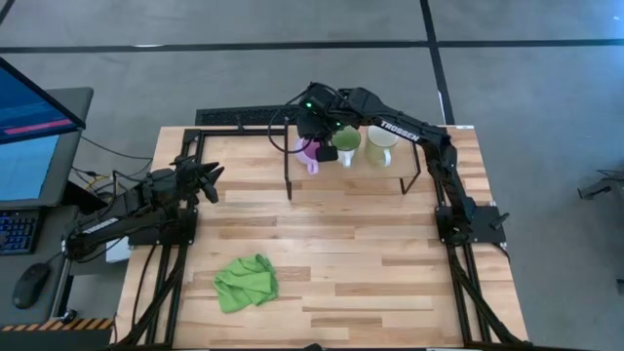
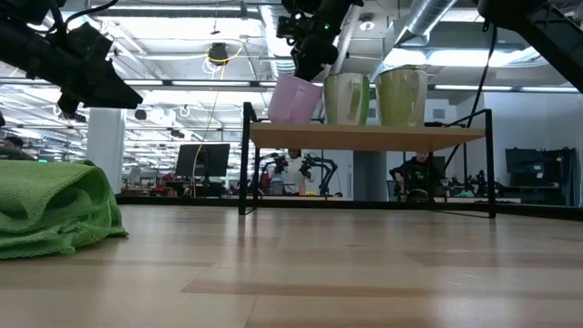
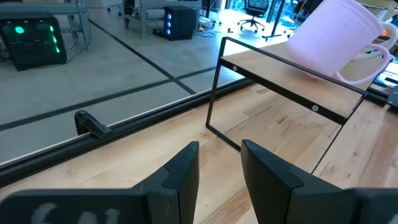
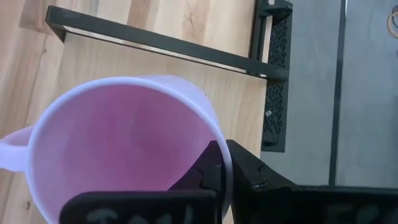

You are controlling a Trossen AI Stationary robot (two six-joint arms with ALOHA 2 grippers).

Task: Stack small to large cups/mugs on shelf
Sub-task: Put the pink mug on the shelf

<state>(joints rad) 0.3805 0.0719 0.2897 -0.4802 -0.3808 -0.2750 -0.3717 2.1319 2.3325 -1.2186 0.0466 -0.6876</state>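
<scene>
On the shelf [image 2: 364, 137], the right gripper [image 4: 221, 163] pinched the rim of the tilted purple mug [image 2: 293, 98] beside the green mug [image 2: 346, 97], and it would do best to set the mug upright and let go, while the left gripper [image 3: 219, 167] waited, spread, well apart.

- I see a table [image 1: 322, 263] of pale butcher-block wood, smooth with a soft sheen.
- The shelf [image 2: 364, 137] is a light wood board on thin matt black metal legs.
- The lilac mug [image 4: 124, 149] looks smooth and matt, like plastic.
- The green mug [image 2: 347, 97] and cream mug [image 2: 402, 96] look smooth, faintly glossy.
- The green cloth [image 2: 55, 210] is soft, nubby fabric.
- My right gripper [image 4: 222, 163] has 2 matt black fingers.
</scene>
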